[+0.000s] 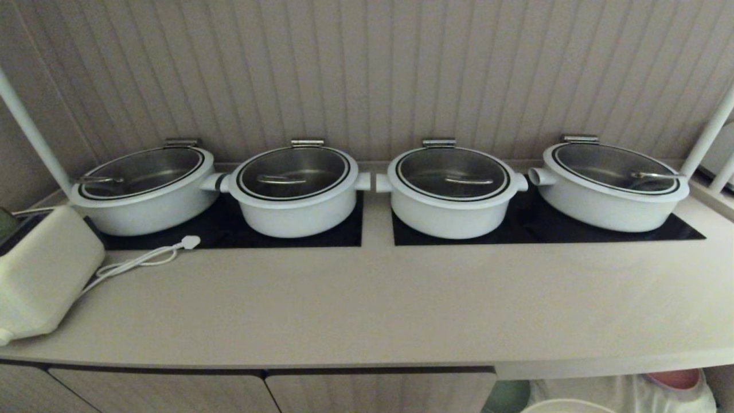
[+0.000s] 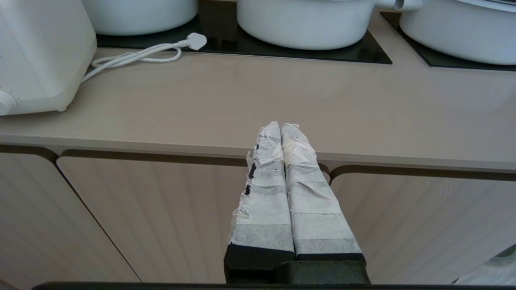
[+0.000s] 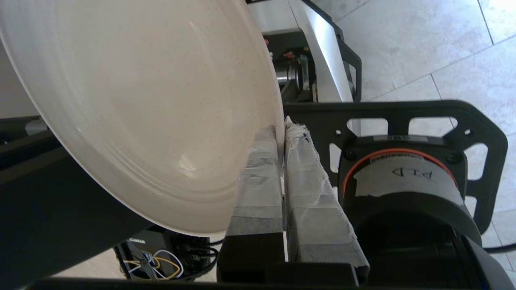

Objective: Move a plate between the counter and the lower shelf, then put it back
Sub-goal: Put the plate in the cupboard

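My right gripper [image 3: 281, 128] is shut on the rim of the beige-cream plate [image 3: 141, 100]. The plate is tilted on edge in the air, over the robot's own base and the tiled floor. The counter [image 1: 367, 298] runs across the head view with bare worktop in front of the black hob panels [image 1: 547, 226]. Under its right end, the lower shelf's white cloth [image 1: 619, 393] shows, and a cream curved rim [image 1: 553, 406] peeks in there; I cannot tell if it is the held plate. My left gripper [image 2: 281, 125] is shut and empty, parked before the cabinet doors just below the counter's edge [image 2: 363, 155].
Four white lidded pots [image 1: 298, 189] stand on the hobs. A white appliance [image 1: 40, 275] with a loose cord and plug [image 1: 186, 242] sits at the counter's left end. A pink plate [image 1: 676, 378] and a pale green plate [image 1: 507, 396] lie in the shelf opening.
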`<state>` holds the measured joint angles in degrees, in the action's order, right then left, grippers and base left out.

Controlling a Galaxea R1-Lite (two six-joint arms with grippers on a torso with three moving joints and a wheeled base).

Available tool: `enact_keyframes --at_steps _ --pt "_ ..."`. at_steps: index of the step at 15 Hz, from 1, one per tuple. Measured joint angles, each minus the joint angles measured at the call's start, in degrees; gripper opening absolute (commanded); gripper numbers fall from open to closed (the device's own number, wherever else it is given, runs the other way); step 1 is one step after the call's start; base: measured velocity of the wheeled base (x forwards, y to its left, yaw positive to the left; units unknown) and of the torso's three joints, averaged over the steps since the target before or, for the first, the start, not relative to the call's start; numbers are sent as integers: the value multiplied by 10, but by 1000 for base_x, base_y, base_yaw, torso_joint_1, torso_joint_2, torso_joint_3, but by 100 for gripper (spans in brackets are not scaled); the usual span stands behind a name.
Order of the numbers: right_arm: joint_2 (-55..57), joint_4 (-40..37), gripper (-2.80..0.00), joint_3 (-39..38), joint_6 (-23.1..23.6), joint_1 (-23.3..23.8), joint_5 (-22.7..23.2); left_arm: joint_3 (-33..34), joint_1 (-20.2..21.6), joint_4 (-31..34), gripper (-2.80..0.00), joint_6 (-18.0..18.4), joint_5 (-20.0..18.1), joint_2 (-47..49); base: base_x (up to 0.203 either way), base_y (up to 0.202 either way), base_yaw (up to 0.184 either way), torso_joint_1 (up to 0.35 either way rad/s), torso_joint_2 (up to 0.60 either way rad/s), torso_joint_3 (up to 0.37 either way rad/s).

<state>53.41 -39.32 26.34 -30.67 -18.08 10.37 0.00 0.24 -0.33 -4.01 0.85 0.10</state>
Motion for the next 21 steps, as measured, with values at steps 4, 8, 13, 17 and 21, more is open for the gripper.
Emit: enact_keyframes --at_steps 4,8,13,17,21 --pt "-5 -4 -280 -1 0 0 0 0 0 0 -280 0 0 0 0 0 0 0 0 0" --pt "-6 -4 -280 -1 -7 0 0 0 0 0 -280 1 0 0 0 0 0 0 0 0" --pt "-7 -4 -280 0 -19 -1 -1 0 0 0 -280 1 0 0 0 0 0 0 0 0" --pt "-8 -4 -280 -1 -19 -2 -1 0 0 0 -280 1 0 0 0 0 0 0 0 0" --pt "-8 -13 -280 -4 -18 -2 -1 0 0 0 -280 1 0 0 0 0 0 0 0 0"
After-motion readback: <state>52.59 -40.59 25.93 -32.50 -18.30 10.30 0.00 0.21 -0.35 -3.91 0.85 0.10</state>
